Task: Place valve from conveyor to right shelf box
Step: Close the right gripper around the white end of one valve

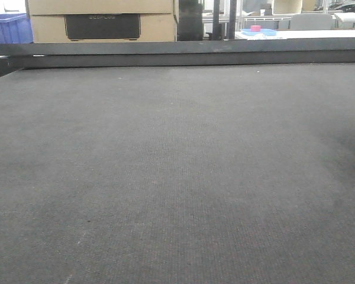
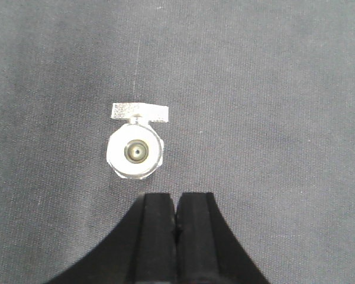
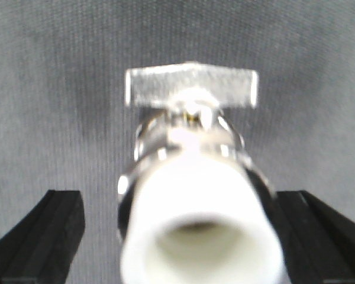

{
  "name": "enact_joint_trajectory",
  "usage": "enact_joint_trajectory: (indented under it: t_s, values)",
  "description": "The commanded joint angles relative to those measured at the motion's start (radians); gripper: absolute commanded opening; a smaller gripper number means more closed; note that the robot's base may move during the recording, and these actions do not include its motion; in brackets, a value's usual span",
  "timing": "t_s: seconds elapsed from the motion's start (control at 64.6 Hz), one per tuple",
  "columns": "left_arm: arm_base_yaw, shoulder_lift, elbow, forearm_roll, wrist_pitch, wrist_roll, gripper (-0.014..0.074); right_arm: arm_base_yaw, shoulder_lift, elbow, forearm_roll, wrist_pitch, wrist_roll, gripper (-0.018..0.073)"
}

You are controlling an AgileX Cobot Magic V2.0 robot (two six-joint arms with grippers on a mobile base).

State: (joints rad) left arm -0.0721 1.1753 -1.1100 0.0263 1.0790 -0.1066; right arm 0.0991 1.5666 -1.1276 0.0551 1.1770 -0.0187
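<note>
Left end effector (image 2: 177, 198): clenched, the two black pads pressed flat together, nothing between them. It hangs over the conveyor (image 2: 272, 118), touching nothing that shows. A valve (image 2: 134, 152) sits on the belt at 11 o'clock from the tips, just beside them but apart. It is silver and seen end-on, round bore facing the camera, flat handle at its 12 o'clock.

Right end effector (image 3: 177, 195): released, spread wide. One black finger (image 3: 47, 236) is at 9 o'clock, the other at 3 o'clock. A valve (image 3: 195, 195) stands between them, very close to the lens and blurred, pale open end toward the camera, silver handle at 12 o'clock. There is a clear gap on the 9 o'clock side. On the 3 o'clock side I cannot tell whether finger and valve touch. I also cannot tell whether this is the same valve as in the left wrist view.

Front view: only dark grey belt (image 1: 177, 177), neither arm nor valve in sight. A black rail (image 1: 177, 53) runs along the far edge at 12 o'clock. Beyond it are cardboard boxes (image 1: 100, 18) and a blue crate (image 1: 9, 29) at 10 o'clock.
</note>
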Motion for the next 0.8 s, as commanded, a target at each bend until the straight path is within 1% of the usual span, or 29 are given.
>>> enact_joint_trajectory:
  t_s: [0.0, 0.201, 0.681, 0.743, 0.789]
  values:
    - [-0.004, -0.001, -0.008, -0.007, -0.002, 0.0, -0.0111, -0.006, 0.004, 0.001, -0.005, -0.019, -0.005, 0.0516]
    - [-0.004, -0.001, -0.008, -0.007, -0.002, 0.0, -0.0111, -0.006, 0.004, 0.001, -0.005, -0.051, -0.005, 0.0516]
    - [-0.004, -0.001, -0.008, -0.015, 0.006, 0.0, -0.0111, -0.006, 0.004, 0.001, -0.005, -0.064, -0.008, 0.0516]
    - [-0.004, -0.001, -0.008, -0.015, 0.006, 0.0, -0.0111, -0.006, 0.004, 0.001, -0.005, -0.061, -0.008, 0.0487]
    - [-0.004, -0.001, -0.008, -0.015, 0.006, 0.0, -0.0111, -0.006, 0.004, 0.001, -0.005, -0.06, -0.008, 0.0431]
